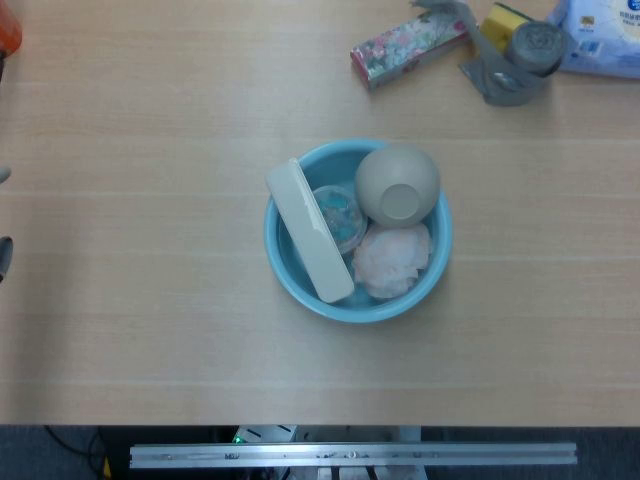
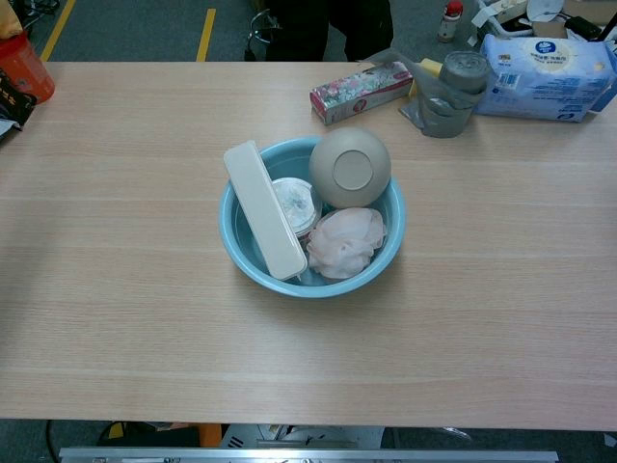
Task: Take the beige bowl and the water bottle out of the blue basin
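The blue basin [image 1: 282,262] [image 2: 239,257] sits at the middle of the table. Inside it, the beige bowl [image 1: 397,185] [image 2: 349,168] lies upside down, tilted against the far right rim. The water bottle [image 1: 337,216] [image 2: 295,204] is a clear, bluish round shape wedged between the bowl and a long white box [image 1: 308,232] [image 2: 262,210]. Only part of the bottle shows. A pink puff [image 1: 391,259] [image 2: 345,241] fills the near right of the basin. Only the left hand's fingertips appear, in the head view.
A floral box [image 1: 405,45] [image 2: 359,92], a grey tape roll [image 1: 530,55] [image 2: 453,87] and a blue-white tissue pack [image 1: 600,35] [image 2: 545,63] lie at the far right. An orange cup [image 2: 24,63] stands far left. Two small slivers [image 1: 4,255] poke in at the head view's left edge; they are the left hand's fingertips.
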